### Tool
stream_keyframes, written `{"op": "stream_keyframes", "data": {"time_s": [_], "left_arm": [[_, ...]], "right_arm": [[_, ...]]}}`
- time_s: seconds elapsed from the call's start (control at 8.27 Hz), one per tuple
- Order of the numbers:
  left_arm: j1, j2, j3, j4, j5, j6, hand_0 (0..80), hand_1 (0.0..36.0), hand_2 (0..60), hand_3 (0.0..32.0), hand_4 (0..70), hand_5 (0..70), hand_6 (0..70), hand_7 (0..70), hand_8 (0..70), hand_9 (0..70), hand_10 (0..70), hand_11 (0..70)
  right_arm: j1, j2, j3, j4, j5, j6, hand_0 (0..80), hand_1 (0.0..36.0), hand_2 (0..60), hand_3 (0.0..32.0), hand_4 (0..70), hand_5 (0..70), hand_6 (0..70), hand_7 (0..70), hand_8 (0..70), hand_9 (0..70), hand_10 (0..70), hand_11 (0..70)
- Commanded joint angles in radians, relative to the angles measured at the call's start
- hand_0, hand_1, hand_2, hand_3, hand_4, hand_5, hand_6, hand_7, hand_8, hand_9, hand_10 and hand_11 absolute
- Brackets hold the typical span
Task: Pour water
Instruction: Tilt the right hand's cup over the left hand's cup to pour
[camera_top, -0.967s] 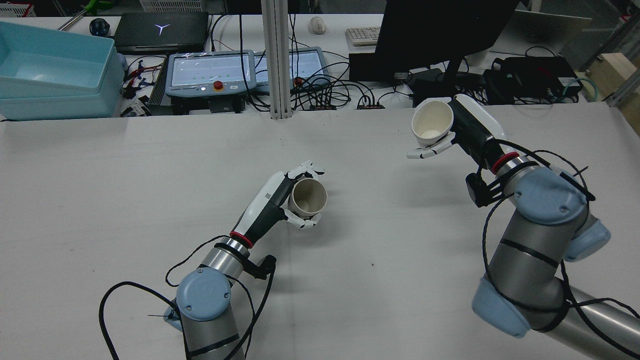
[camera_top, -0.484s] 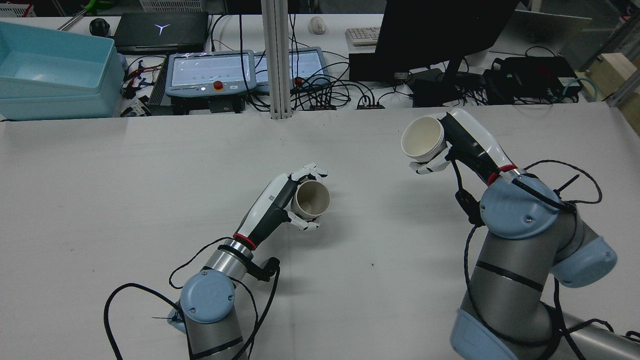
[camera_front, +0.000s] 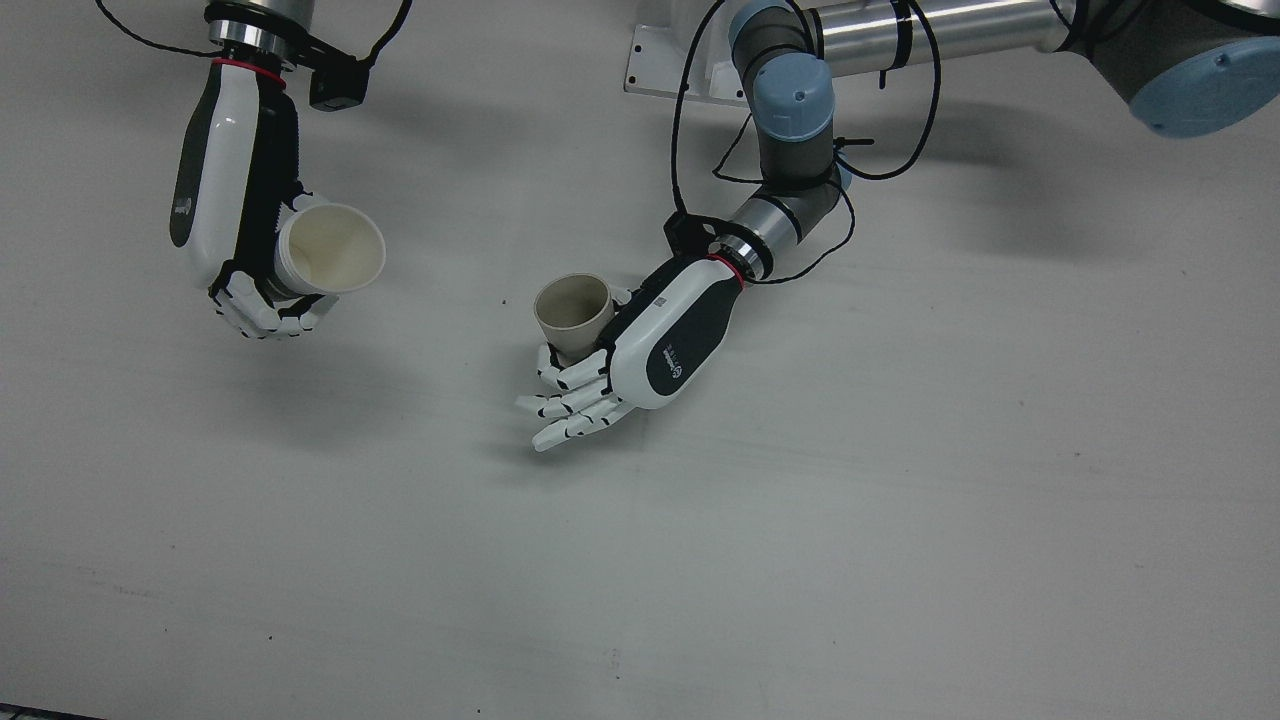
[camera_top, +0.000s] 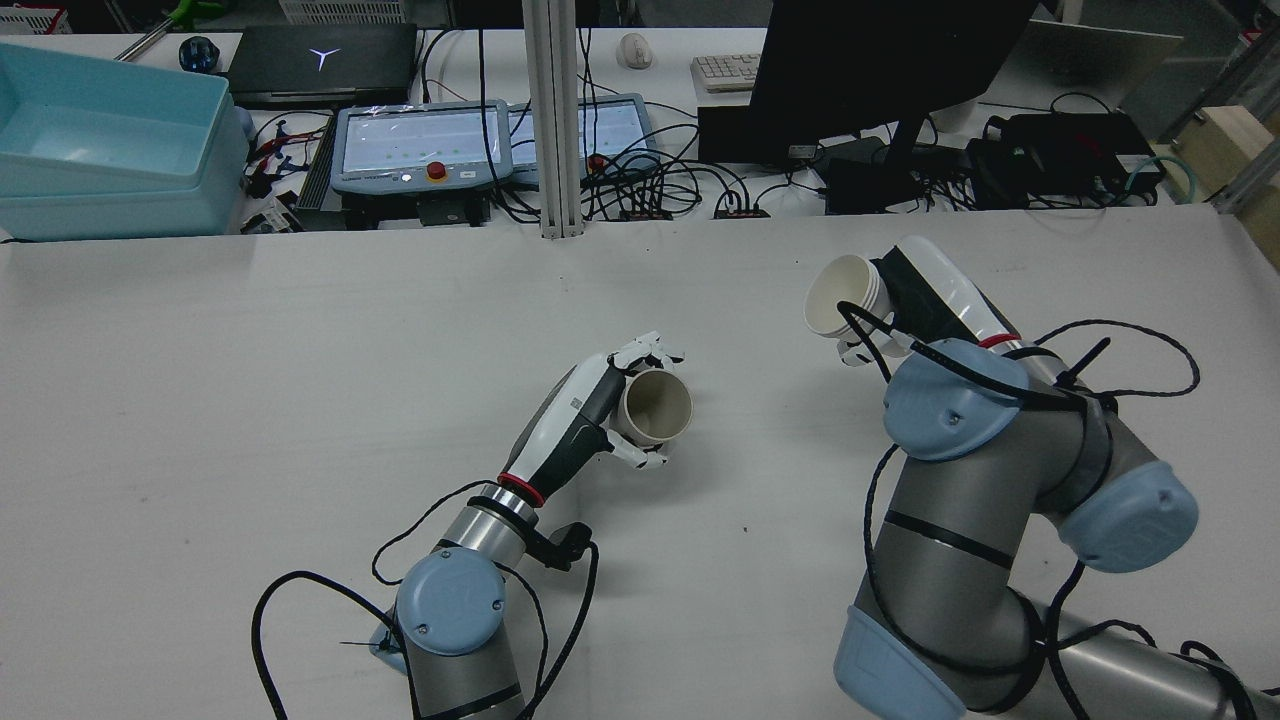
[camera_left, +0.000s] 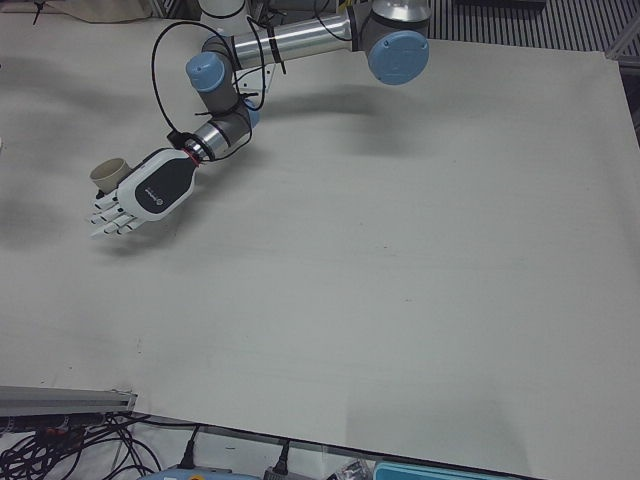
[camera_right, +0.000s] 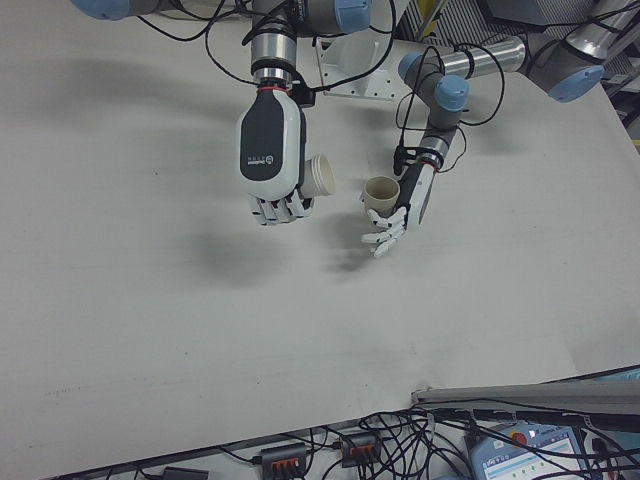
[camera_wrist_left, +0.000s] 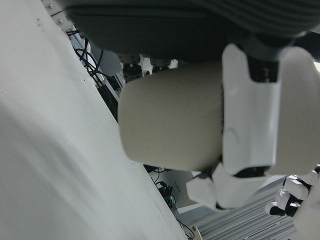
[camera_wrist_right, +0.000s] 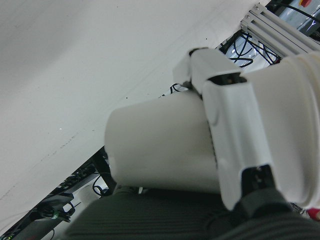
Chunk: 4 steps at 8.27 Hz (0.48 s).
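At the upper left of the front view, the right hand (camera_front: 245, 240) is gripping a stack of nested white paper cups (camera_front: 330, 262) by its wall, tipped sideways well above the counter (camera_front: 900, 480). Near the centre, the left hand (camera_front: 640, 345) is holding a beige paper cup (camera_front: 573, 312) upright, thumb and palm on its side, the other fingers splayed. Both are likely light and easily crushed, so a gentle mid-wall hold suits. No water is showing in either.
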Motion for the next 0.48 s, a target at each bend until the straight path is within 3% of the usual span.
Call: {"op": "stream_keyframes", "data": {"time_s": [0.0,0.36], "left_arm": [[0.005,-0.020,0.015,-0.009,0.003,0.013,64.3,35.4,60.0,0.0,70.0,70.0,25.7,25.9,14.0,11.5,14.8,22.9],[0.005,-0.023,0.015,-0.016,0.003,0.026,63.9,35.9,60.0,0.0,70.0,70.0,26.1,26.2,14.2,11.9,14.9,23.1]], "right_arm": [[-0.047,0.168,-0.193,-0.066,0.000,0.011,80.0,36.0,46.8,0.0,70.0,70.0,53.2,56.5,41.1,44.6,23.3,35.9],[-0.113,0.299,-0.258,-0.201,0.002,0.077,80.0,36.0,53.3,0.0,70.0,70.0,54.5,57.8,42.0,45.7,24.1,37.0]]}}
